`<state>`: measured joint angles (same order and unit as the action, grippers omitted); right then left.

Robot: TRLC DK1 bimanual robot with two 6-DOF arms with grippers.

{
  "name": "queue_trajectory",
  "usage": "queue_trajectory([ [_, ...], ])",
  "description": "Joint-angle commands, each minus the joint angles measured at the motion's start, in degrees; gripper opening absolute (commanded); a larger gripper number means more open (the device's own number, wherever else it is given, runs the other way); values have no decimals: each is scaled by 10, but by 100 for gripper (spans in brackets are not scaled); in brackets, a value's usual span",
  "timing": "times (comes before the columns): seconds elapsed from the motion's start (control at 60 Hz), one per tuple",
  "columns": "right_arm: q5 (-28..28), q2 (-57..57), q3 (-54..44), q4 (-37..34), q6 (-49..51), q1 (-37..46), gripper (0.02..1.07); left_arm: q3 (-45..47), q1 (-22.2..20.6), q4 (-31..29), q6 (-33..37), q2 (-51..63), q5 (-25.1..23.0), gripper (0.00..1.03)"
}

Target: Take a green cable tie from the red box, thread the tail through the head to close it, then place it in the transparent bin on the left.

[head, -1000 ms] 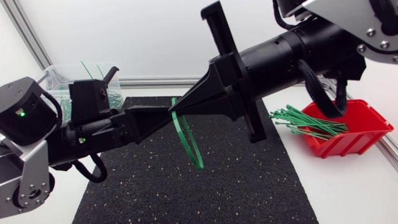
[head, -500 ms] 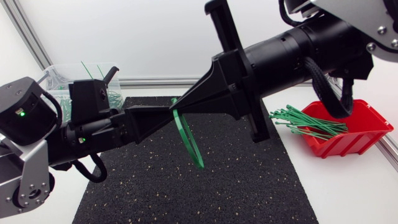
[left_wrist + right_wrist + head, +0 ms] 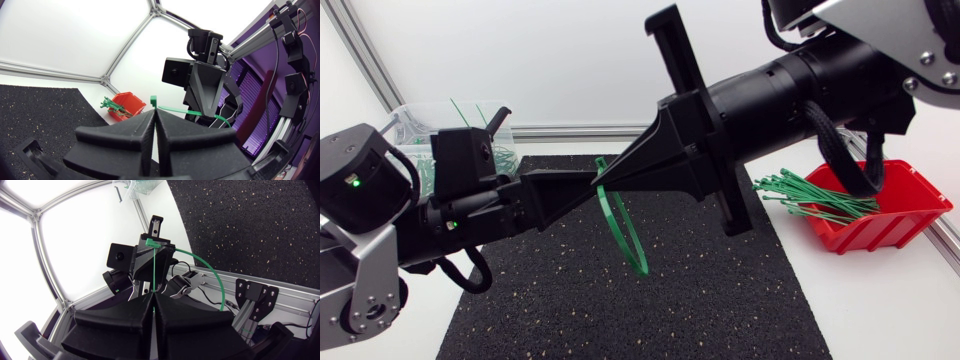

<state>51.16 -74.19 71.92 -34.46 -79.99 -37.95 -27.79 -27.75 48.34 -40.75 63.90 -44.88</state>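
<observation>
A green cable tie (image 3: 625,228) hangs as a loop above the black mat (image 3: 620,310), between my two grippers, which meet tip to tip. My left gripper (image 3: 592,185) is shut on the tie's head end; the head (image 3: 153,100) pokes out above its fingertips. My right gripper (image 3: 612,180) is shut on the thin tail (image 3: 155,275), which runs straight from its fingertips to the head (image 3: 151,242). The red box (image 3: 895,215) with several green ties (image 3: 810,195) sits at the right. At the back left stands the transparent bin (image 3: 430,125), with ties in it.
The black mat covers the middle of the white table. My right arm's thick black link (image 3: 790,90) crosses over the table's right half above the red box. An aluminium frame rail (image 3: 560,131) runs along the far edge.
My right arm shifted slightly to the right and came back. The hanging loop swung and turned a little. My left arm stayed put, and both grippers remain shut on the tie.
</observation>
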Motion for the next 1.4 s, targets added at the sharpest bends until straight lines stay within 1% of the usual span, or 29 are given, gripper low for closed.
queue_trajectory([
  [0.0,-1,6,-6,4,-18,-5,8,-1,-1,10,-6,11,-1,3],
  [0.767,-18,6,-11,8,-18,-4,8,3,-9,9,-9,-8,-2,3],
  [1.2,-21,-1,-13,12,-18,4,8,5,-23,10,-11,-20,-13,3],
  [1.383,-23,-10,-13,13,-19,18,8,5,-21,11,-12,-40,-19,3],
])
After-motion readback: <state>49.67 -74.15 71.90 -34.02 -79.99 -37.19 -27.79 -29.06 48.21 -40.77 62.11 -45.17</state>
